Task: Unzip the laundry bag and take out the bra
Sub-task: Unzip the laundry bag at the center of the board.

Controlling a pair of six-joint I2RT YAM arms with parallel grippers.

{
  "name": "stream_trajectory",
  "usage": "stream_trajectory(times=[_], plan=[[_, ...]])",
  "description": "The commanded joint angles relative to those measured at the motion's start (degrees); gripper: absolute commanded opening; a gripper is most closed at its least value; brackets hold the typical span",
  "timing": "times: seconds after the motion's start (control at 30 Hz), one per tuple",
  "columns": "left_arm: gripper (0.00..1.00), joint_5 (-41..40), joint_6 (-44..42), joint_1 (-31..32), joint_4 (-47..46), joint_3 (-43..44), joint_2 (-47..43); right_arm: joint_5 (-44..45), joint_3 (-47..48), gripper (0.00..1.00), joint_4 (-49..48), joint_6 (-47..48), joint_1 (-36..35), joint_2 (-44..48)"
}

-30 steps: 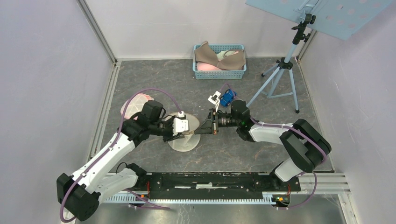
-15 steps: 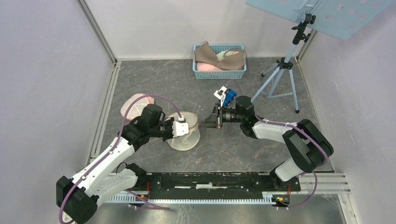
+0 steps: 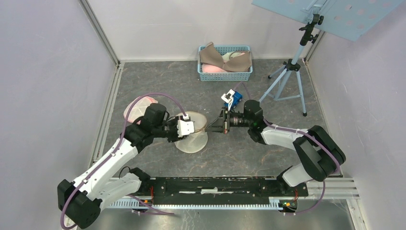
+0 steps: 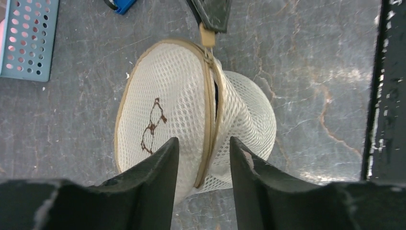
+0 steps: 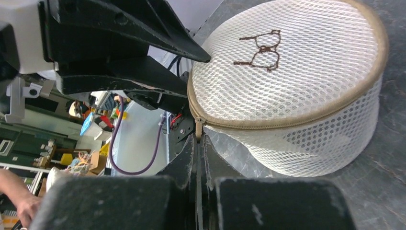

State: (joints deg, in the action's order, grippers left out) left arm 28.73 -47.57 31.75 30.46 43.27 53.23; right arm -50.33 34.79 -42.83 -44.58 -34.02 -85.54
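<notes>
Laundry bag (image 3: 194,141), right fingers (image 5: 183,166) level (pinching zip (image 5: 197,125))

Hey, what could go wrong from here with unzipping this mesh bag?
The left pincer stands open astride the rim of the laundry bag, not clamping it, so the bag may slide along instead of unzipping. The right pincer pinches only the small zipper tab, which may slip out.

No readable txt; brown bra icon (image 4: 152,125) on laundry bag (image 4: 244,120)
</notes>
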Motion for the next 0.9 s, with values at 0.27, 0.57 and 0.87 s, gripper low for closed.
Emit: stream_trajectory(times=[0.27, 0.57, 0.87], plan=[[0.45, 2.8, 11.3, 2.7, 0.7, 4.8, 4.5, 0.0, 1.0, 0.0, -3.9, 0.4, -2.9, -0.3], [0.02, -3.2, 6.9, 2.1, 1.3, 1.8, 1.9, -0.7, 0.6, 0.0, -1.5, 1.9, -0.5, 1.1], [0.06, -1.6, 0.6, -2.2, 1.0, 1.0, 1.6, -0.7, -0.6, 0.0, -0.2, 3.1, 2.4, 2.5]])
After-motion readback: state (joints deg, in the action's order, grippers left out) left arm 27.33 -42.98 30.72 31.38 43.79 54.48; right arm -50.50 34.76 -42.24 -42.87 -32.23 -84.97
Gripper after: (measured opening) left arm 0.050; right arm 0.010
